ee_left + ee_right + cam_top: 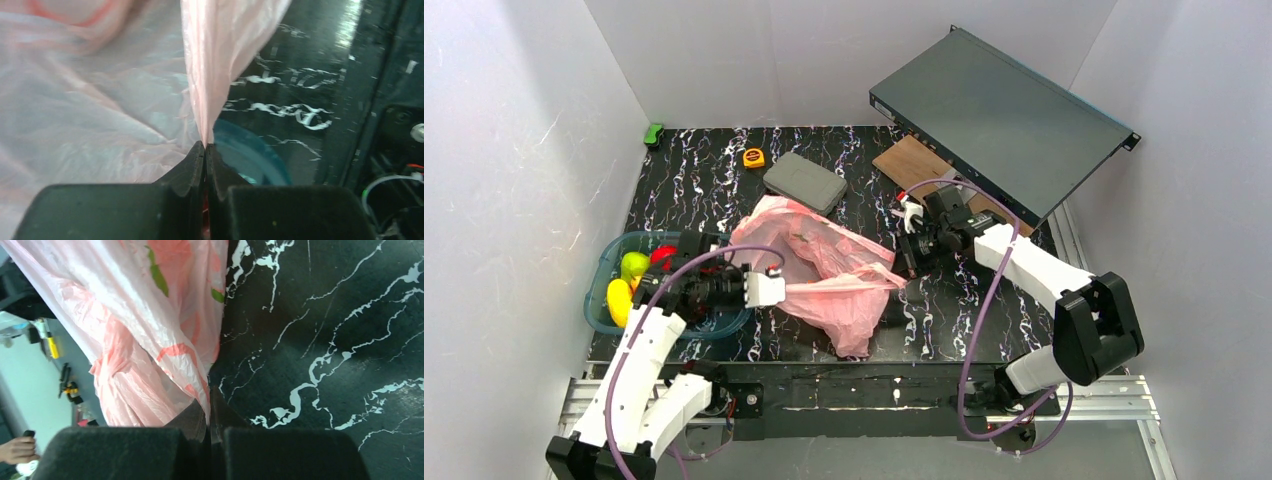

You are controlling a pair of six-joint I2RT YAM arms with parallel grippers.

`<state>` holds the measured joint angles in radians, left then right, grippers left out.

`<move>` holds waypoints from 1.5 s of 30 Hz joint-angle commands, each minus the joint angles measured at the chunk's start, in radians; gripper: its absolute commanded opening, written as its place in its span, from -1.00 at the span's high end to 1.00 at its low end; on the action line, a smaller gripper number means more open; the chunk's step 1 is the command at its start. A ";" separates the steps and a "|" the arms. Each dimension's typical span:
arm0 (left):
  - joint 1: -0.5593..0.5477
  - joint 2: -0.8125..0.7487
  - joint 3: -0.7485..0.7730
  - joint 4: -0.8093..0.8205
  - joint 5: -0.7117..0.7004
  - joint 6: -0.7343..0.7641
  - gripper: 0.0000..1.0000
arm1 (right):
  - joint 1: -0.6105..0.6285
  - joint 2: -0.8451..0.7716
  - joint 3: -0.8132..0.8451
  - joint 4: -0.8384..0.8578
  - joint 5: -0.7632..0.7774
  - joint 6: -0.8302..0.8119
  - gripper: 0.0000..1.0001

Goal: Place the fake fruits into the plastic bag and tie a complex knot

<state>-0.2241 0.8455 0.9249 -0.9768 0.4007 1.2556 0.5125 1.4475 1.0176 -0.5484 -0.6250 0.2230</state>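
Pink crinkly translucent plastic bag sags between the grippers: left gripper pinches a thin fold, right gripper clamps its printed edge. Glossy yellow-green fake fruits sit in a teal tub beside the left gripper.

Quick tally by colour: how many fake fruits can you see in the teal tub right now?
yellow-green fruit: 1
yellow fruit: 1
red fruit: 1
orange fruit: 1
Total: 4 visible. The left arm covers part of the tub, so more may be hidden.
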 commanded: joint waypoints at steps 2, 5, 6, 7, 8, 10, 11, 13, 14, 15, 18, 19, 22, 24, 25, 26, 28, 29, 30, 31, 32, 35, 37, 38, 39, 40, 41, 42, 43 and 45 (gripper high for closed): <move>0.015 -0.078 -0.089 -0.020 0.060 -0.008 0.83 | 0.042 -0.072 -0.044 0.037 0.109 -0.050 0.97; 0.015 0.019 0.095 -0.039 0.118 -0.271 -0.47 | 0.071 -0.078 -0.047 0.055 0.105 -0.047 0.97; 0.015 0.059 0.170 -0.066 0.129 -0.365 -0.63 | 0.077 -0.074 -0.047 0.061 0.106 -0.044 0.97; 0.017 0.098 0.230 -0.085 0.137 -0.456 -0.71 | 0.080 -0.068 -0.047 0.066 0.108 -0.041 0.97; 0.028 0.118 0.284 -0.099 0.162 -0.529 -0.78 | 0.081 -0.061 -0.046 0.071 0.111 -0.037 0.97; 0.073 0.108 0.337 -0.066 0.213 -0.683 -0.90 | 0.081 -0.048 -0.045 0.072 0.117 -0.032 0.97; 0.100 0.089 0.345 -0.012 0.207 -0.802 -0.96 | 0.081 -0.043 -0.045 0.074 0.122 -0.027 0.97; 0.166 0.069 0.363 0.067 0.171 -0.928 -0.97 | 0.080 -0.039 -0.051 0.073 0.126 -0.018 0.97; 0.203 0.076 0.380 0.078 0.149 -0.964 -0.97 | 0.080 -0.040 -0.053 0.073 0.128 -0.016 0.97; 0.254 0.094 0.399 0.075 0.121 -0.988 -0.97 | 0.078 -0.041 -0.055 0.072 0.133 -0.011 0.97; 0.431 0.156 0.411 0.083 0.059 -1.015 -0.97 | 0.074 -0.036 -0.054 0.068 0.133 -0.006 0.97; 0.498 0.184 0.409 0.080 0.058 -1.010 -0.97 | 0.073 -0.034 -0.053 0.067 0.131 -0.003 0.97; 0.654 0.321 0.406 0.047 0.086 -0.998 -0.97 | 0.068 -0.034 -0.048 0.064 0.128 0.002 0.97; 0.712 0.425 0.411 0.008 0.094 -0.983 -0.93 | 0.065 -0.038 -0.048 0.064 0.128 0.002 0.97; 0.716 0.472 0.412 -0.016 0.096 -0.959 -0.88 | 0.064 -0.040 -0.048 0.063 0.127 0.003 0.97; 0.718 0.506 0.405 -0.020 0.107 -0.941 -0.81 | 0.062 -0.042 -0.049 0.062 0.125 0.003 0.97; 0.715 0.543 0.367 0.013 0.128 -0.915 -0.75 | 0.060 -0.045 -0.051 0.062 0.124 0.003 0.97; 0.715 0.557 0.344 0.042 0.127 -0.922 -0.75 | 0.060 -0.045 -0.051 0.063 0.123 0.004 0.97; 0.713 0.576 0.332 0.054 0.123 -0.927 -0.74 | 0.059 -0.045 -0.051 0.062 0.123 0.004 0.97; 0.709 0.601 0.327 0.057 0.111 -0.932 -0.72 | 0.058 -0.045 -0.049 0.062 0.123 0.003 0.97; 0.708 0.618 0.315 0.071 0.104 -0.951 -0.72 | 0.057 -0.045 -0.048 0.060 0.122 0.003 0.97; 0.693 0.647 0.266 0.132 0.077 -1.004 -0.76 | 0.057 -0.044 -0.048 0.060 0.118 0.004 0.97; 0.680 0.654 0.231 0.187 0.067 -1.035 -0.82 | 0.057 -0.044 -0.047 0.059 0.119 0.003 0.97; 0.677 0.660 0.219 0.208 0.075 -1.046 -0.84 | 0.055 -0.044 -0.045 0.057 0.119 0.003 0.97; 0.672 0.669 0.209 0.230 0.080 -1.059 -0.85 | 0.055 -0.044 -0.044 0.055 0.119 0.003 0.97; 0.669 0.681 0.201 0.252 0.078 -1.078 -0.87 | 0.055 -0.043 -0.043 0.056 0.118 0.003 0.97; 0.662 0.696 0.199 0.270 0.076 -1.092 -0.88 | 0.055 -0.042 -0.042 0.056 0.115 0.003 0.97; 0.656 0.715 0.201 0.282 0.072 -1.105 -0.88 | 0.055 -0.041 -0.042 0.056 0.115 0.003 0.97; 0.649 0.743 0.202 0.295 0.059 -1.119 -0.88 | 0.055 -0.040 -0.039 0.053 0.114 0.003 0.97; 0.630 0.781 0.209 0.315 0.006 -1.143 -0.87 | 0.054 -0.038 -0.034 0.051 0.112 0.003 0.97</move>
<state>0.4351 1.5608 1.1374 -0.7429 0.4576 0.1848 0.5713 1.4101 0.9665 -0.4984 -0.4999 0.2291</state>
